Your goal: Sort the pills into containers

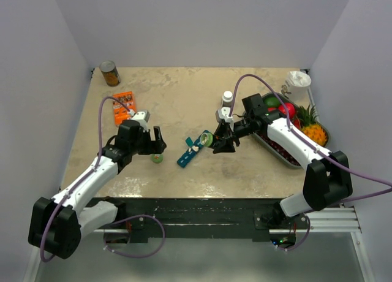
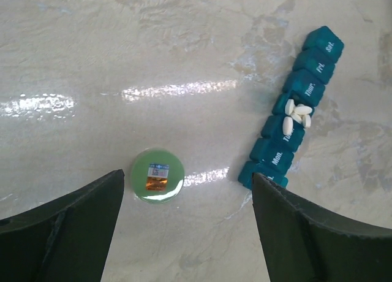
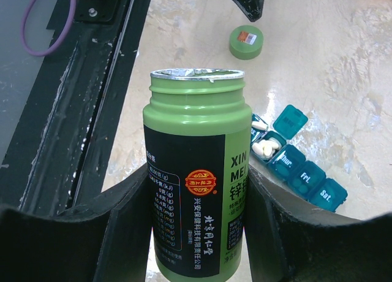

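Marbled beige table (image 1: pixel 184 104) in a white-walled booth, teal containers (image 1: pixel 191 151) near centre, white pills (image 2: pixel 296 115) heaped in one open compartment, green cap (image 2: pixel 157 175) at their 9 o'clock beneath the spread-apart left gripper (image 2: pixel 188 181), right gripper (image 3: pixel 197 168) at 3 o'clock clamped on an open green bottle (image 3: pixel 196 110), tin can (image 1: pixel 110 73) at 11, fruit tray (image 1: pixel 285 163) partly behind the right arm, strip's far end partly hidden by the held bottle.

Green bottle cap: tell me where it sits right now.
In the left wrist view the green cap lies flat on the table just ahead of the open left gripper, with the teal pill strip apart to its right.
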### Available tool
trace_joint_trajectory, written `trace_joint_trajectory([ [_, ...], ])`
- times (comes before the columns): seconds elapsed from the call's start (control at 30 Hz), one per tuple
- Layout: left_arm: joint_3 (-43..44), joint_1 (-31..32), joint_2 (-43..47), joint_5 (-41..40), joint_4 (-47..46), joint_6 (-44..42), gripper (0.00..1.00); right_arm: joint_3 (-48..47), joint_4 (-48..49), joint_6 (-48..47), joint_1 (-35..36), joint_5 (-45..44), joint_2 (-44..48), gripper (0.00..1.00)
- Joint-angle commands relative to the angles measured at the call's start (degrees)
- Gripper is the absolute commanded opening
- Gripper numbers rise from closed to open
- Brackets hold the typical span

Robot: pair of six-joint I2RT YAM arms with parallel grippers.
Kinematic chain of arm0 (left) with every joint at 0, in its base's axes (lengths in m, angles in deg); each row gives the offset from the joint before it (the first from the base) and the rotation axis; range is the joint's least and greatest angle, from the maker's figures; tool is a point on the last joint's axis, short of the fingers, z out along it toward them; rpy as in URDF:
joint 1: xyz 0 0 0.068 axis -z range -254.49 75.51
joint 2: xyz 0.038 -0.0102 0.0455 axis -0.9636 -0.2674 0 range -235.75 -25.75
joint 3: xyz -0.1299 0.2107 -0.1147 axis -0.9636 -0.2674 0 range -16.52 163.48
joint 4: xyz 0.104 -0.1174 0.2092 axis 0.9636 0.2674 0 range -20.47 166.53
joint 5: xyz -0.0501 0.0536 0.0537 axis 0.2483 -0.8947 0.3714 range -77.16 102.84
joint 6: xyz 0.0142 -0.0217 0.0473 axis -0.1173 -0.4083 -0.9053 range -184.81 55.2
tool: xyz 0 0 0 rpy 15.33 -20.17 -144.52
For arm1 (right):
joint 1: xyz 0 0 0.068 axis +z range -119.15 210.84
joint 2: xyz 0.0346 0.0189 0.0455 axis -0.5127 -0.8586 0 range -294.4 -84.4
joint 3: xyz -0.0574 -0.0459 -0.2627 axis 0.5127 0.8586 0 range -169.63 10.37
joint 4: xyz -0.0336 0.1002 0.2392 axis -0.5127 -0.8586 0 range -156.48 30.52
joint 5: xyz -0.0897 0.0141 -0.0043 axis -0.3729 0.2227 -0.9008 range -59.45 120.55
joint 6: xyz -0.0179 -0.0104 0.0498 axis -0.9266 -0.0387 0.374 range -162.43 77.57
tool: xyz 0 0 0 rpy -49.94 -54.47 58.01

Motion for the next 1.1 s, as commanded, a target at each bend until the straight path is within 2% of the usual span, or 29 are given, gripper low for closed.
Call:
trace_joint_trajectory([
  [0.0, 0.37, 0.42, -2.93, -4.53, 0.74, 2.64, 0.88, 0.03, 1.53, 0.15, -0.20, 1.89, 1.69, 0.02],
  [0.13, 1.69, 2.61, -8.38, -9.61, 3.29, 3.79, 0.88, -0.06, 1.45, 0.15, -0.20, 1.71, 1.78, 0.02],
  [0.37, 3.80, 7.62, -12.96, -16.04, 5.41, 5.02, 0.84, -0.06, 1.44, 0.24, -0.20, 1.63, 1.78, 0.02],
  [0.6, 4.33, 8.60, -15.60, -17.54, 5.06, 4.40, 0.75, -0.15, 1.27, 0.07, -0.20, 1.63, 1.87, 0.02],
  [1.07, 5.47, 8.95, -19.55, -17.72, 3.21, 2.64, 0.69, -0.15, 1.01, -0.02, -0.20, 1.54, 1.78, 0.02],
])
